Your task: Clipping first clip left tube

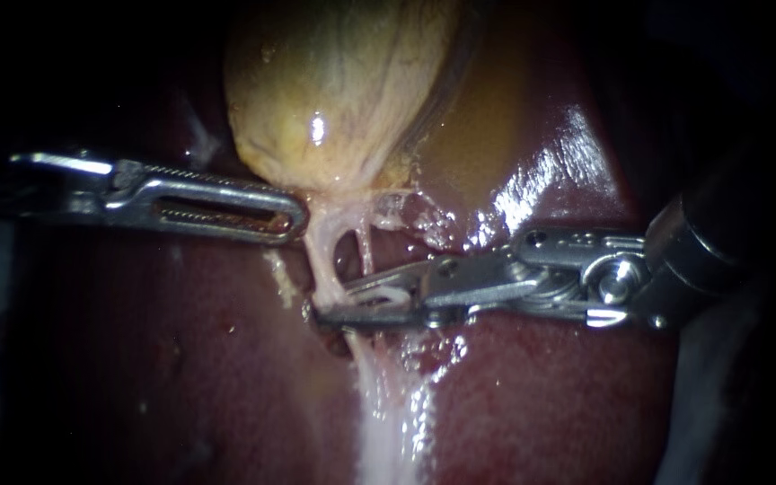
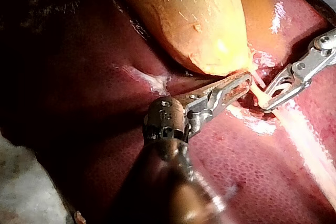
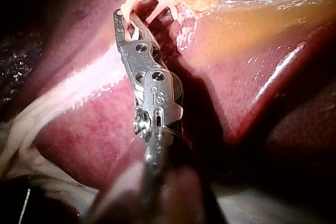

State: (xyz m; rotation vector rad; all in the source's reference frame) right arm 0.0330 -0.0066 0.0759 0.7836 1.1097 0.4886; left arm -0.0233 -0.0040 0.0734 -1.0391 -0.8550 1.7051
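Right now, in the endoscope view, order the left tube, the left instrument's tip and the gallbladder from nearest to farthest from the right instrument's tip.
Measured from the right instrument:
1. left tube: right at its tip, crossing it.
2. left instrument: tip up and to the left, beside the tube's upper end.
3. gallbladder: farthest, above both.

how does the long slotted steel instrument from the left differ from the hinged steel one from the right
The left instrument is long and slotted, ending beside the yellow gallbladder; the right instrument is shorter and hinged, its jaws open around the pale left tube. Both are shiny steel above the dark red liver.
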